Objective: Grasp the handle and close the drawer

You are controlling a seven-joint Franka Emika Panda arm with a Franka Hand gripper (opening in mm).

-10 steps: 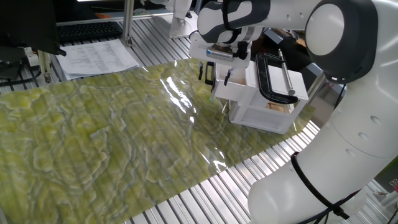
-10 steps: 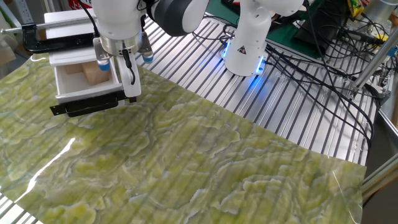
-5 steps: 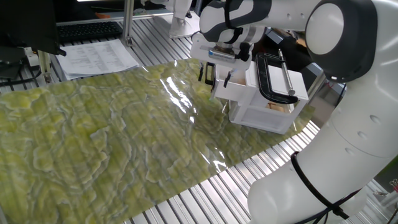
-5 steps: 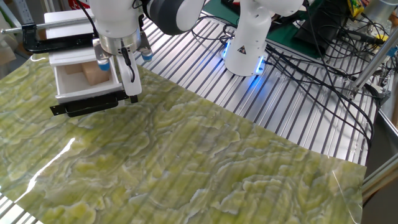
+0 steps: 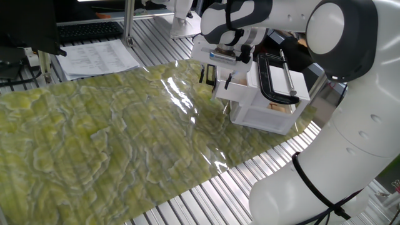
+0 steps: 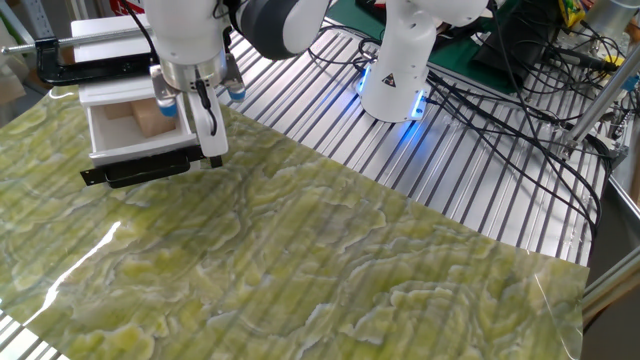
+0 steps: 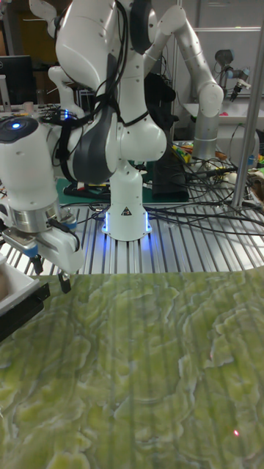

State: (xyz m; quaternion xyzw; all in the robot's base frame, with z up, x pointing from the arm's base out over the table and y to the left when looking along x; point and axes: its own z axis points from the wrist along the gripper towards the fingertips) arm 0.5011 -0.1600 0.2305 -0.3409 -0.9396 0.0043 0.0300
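Gripper (image 6: 205, 128) is hanging right at the front corner of the drawer (image 6: 135, 140), fingers pointing down and spread apart, not clamped on anything as far as I can see. The drawer is pulled out from the little white cabinet (image 5: 269, 112), and you can look down into it and spot a tan wooden block (image 6: 150, 120) sitting inside. The handle (image 6: 140, 170) is the thin black bar across the drawer front, facing out over the green-yellow mat (image 6: 300, 260). From where I'm standing it looks like the grab hasn't happened yet: the fingers sit by the right end of the front panel rather than around the bar. So my guess is the next move needs the gripper to line up over the bar, get one finger either side, pinch it, then push straight back toward the cabinet. Stuff nearby: a big black clamp (image 5: 275, 78) sits on top of the cabinet, probably pinning it down, and it's close to the arm's wrist, so that's the thing I'd watch for a bump. Papers (image 5: 100, 57) lie off on the far side, well apart, and a tangle of cables (image 6: 520, 90) runs over the slatted table (image 6: 470, 190) by the robot base (image 6: 395, 85). None of that is in the drawer's path.
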